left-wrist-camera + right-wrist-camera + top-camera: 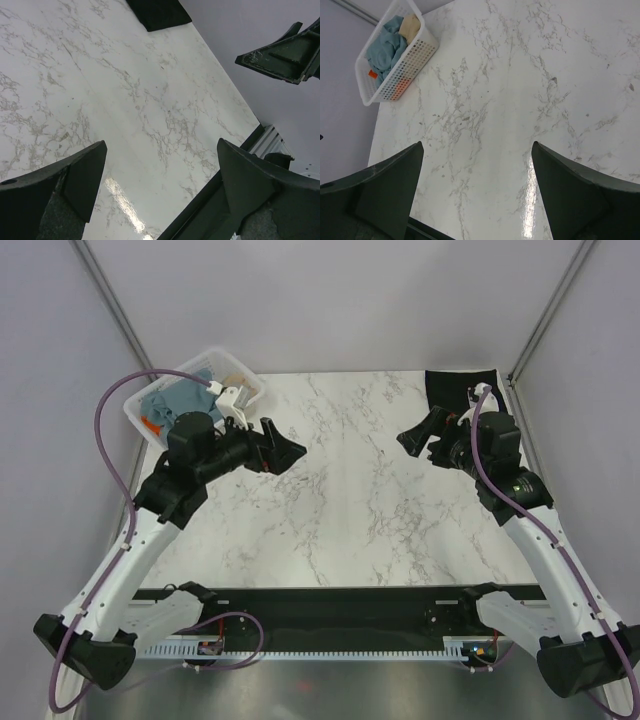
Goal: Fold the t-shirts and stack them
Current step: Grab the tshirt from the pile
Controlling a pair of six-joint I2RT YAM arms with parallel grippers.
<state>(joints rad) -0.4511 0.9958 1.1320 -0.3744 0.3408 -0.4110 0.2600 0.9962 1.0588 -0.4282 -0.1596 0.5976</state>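
Note:
A slate blue-grey t-shirt point(185, 397) lies crumpled in the white lattice basket point(258, 385) at the far left, with a beige one point(238, 377) and an orange one point(150, 425) beside it. They also show in the right wrist view: blue-grey point(385, 50), beige point(410, 25), orange point(372, 74). A black t-shirt point(455, 390) lies flat at the far right corner and also shows in the left wrist view point(157, 12). My left gripper point(290, 450) is open and empty above the marble, right of the basket. My right gripper point(412, 437) is open and empty, left of the black shirt.
The marble table point(340, 490) spans the middle. Grey walls stand on both sides and behind. A black rail point(340, 600) runs along the near edge. The right gripper's finger point(280, 55) shows in the left wrist view.

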